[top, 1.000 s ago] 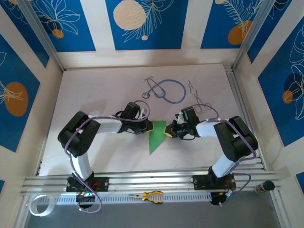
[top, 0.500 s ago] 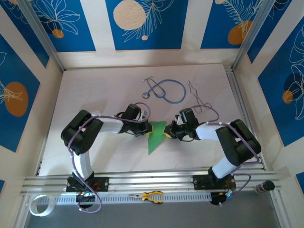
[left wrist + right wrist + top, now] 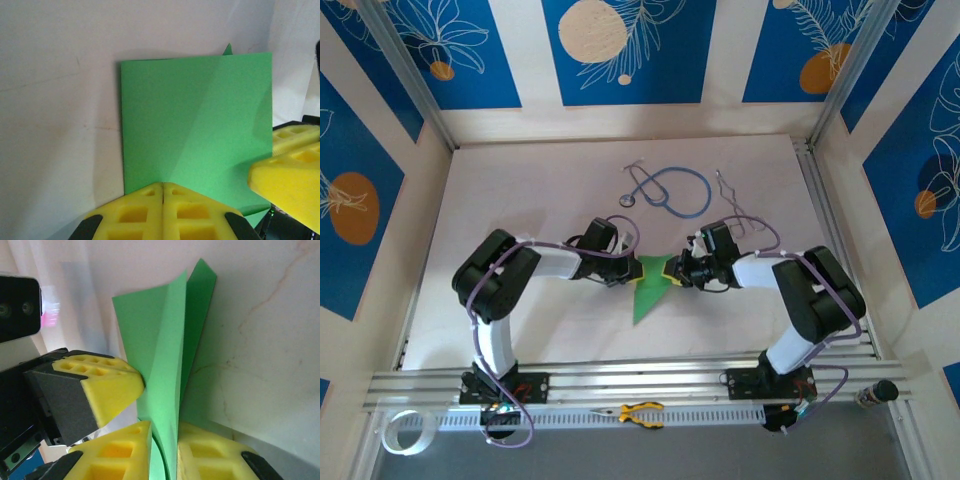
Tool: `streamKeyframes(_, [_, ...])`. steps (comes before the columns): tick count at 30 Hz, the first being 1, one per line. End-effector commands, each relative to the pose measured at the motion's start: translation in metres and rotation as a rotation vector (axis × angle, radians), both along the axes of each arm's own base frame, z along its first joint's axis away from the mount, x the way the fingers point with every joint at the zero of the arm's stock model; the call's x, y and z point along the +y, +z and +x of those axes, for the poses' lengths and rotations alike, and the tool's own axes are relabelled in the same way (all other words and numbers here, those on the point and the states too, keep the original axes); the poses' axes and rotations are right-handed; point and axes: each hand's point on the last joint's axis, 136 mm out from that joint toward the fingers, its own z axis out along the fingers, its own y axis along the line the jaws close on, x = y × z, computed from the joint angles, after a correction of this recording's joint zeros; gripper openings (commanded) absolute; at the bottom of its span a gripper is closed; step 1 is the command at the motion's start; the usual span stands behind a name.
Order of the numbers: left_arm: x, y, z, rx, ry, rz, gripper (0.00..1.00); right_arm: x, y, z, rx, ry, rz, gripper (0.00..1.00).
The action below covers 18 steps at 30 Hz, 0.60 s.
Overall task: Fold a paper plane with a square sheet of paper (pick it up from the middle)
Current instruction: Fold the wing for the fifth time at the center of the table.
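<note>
**Left arm closes on the half-folded sheet**

Over the last second my left arm has dipped slightly. Its left gripper (image 3: 623, 268) is now shut with nothing between its fingers, tips against the green sheet (image 3: 645, 292), which sits creased into flaps, mid-table, between both arms. The right gripper (image 3: 164, 429) straddles the fold from the opposite side, fingers slightly parted; I cannot tell whether it pinches. I read this as the sheet still mid-fold, with no plane yet. The grippers sit almost nose to nose, so room there is tight. Bare table (image 3: 520, 200) lies open leftward, and the stethoscope (image 3: 670, 190) is well apart beyond.
</note>
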Motion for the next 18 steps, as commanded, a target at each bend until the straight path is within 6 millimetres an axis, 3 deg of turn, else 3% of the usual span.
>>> streamKeyframes(1, [0.006,-0.019,-0.004,0.025,-0.016,0.046,0.01,0.002,0.001,0.001,0.004,0.039,0.021,0.19])
streamKeyframes(9, [0.005,-0.006,0.002,-0.015,-0.012,0.024,0.04,0.001,-0.003,0.002,0.020,0.048,0.037,0.09])
streamKeyframes(14, [0.008,0.021,0.015,-0.110,0.039,0.018,0.19,-0.005,-0.003,0.002,0.031,-0.018,0.014,0.03])
streamKeyframes(18, [0.014,0.050,0.017,-0.258,0.050,0.012,0.26,-0.013,0.000,0.001,0.039,-0.115,-0.015,0.02])
